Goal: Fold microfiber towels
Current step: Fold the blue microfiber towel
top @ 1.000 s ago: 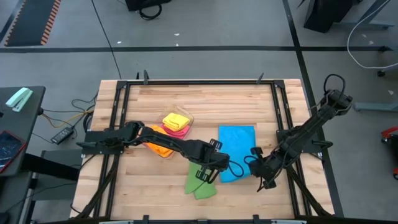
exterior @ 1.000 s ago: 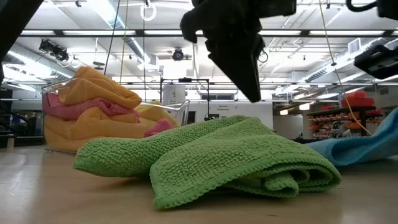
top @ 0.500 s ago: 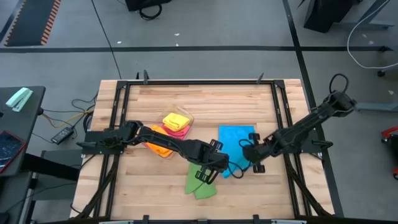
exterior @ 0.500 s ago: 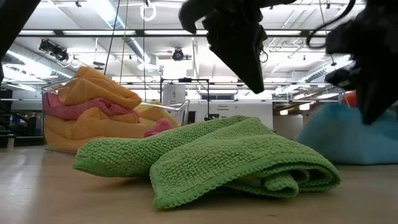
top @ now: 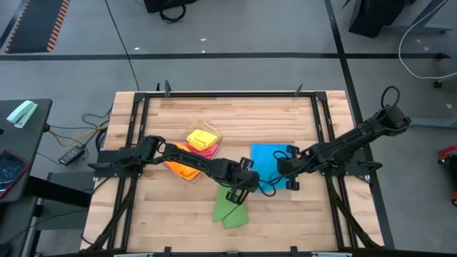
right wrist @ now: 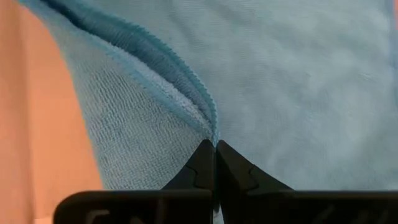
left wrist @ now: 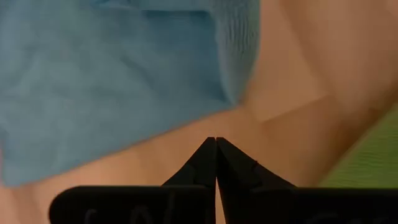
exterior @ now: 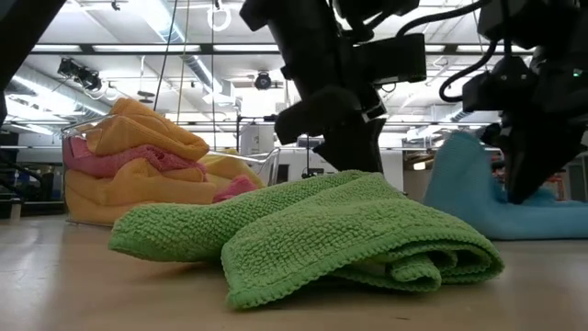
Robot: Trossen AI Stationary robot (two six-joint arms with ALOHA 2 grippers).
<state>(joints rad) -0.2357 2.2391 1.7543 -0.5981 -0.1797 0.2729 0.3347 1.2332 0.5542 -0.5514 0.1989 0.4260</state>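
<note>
Right arm stretched low across the table, right gripper point(top: 283, 169) pinched on the blue towel's point(top: 270, 158) edge, folding it over; doubled hem sits right at the fingertips point(right wrist: 214, 163). Left gripper point(top: 235, 196) closed, empty, above bare wood between the blue towel and the crumpled green towel point(top: 230, 212). Orange, pink, yellow towels piled in clear tub point(top: 191, 153) nearby.
</note>
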